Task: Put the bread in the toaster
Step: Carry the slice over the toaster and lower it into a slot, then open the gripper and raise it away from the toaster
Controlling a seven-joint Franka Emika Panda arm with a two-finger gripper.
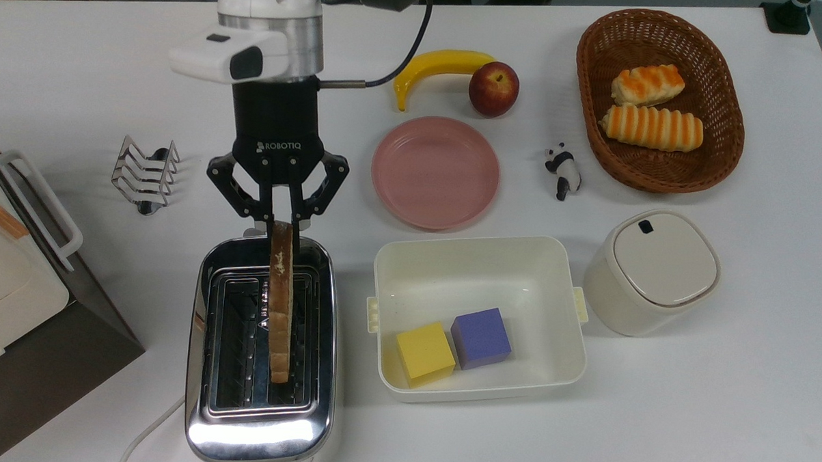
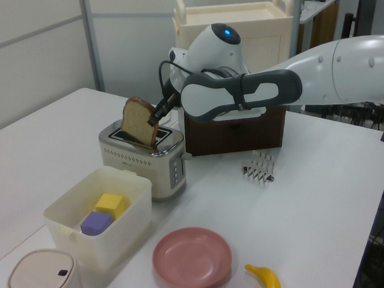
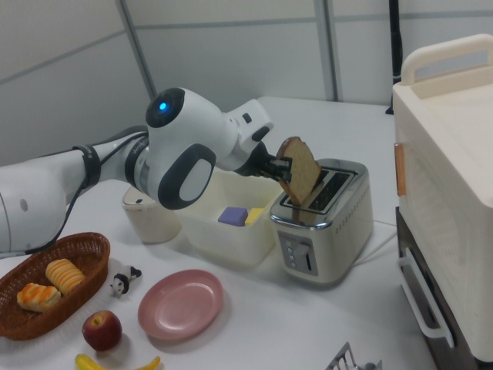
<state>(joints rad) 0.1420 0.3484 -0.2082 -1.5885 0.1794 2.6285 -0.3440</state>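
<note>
Currently, the bread slice [image 1: 280, 302] hangs edge-on over one toaster [image 1: 263, 362] slot, partly entered. Jaws grip its crust. Lowering and release remain.

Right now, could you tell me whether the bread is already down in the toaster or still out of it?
Partly in: the bread stands on edge with its lower edge entering a slot of the toaster, most of it above the top, the gripper shut on its end.
</note>
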